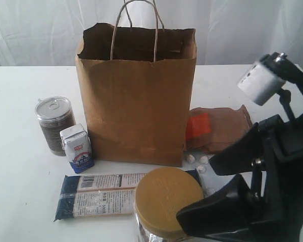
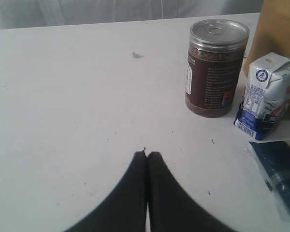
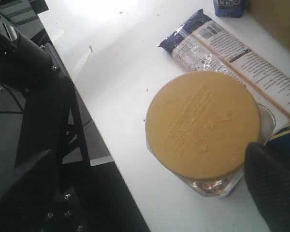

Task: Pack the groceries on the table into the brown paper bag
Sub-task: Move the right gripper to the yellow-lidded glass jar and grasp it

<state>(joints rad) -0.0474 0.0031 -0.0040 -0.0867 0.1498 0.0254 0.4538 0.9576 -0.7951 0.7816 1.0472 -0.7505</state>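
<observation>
A brown bag (image 1: 136,101), a gold-lidded jar (image 1: 167,200), a blue-and-white carton (image 1: 77,148), a dark-blue pack (image 1: 98,195) and an orange-labelled brown pouch (image 1: 222,128) were seen on the white tabletop (image 1: 20,191).

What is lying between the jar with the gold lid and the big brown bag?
The long dark-blue noodle pack lies flat there, between the gold-lidded jar and the brown paper bag. The exterior view shows it best.
</observation>
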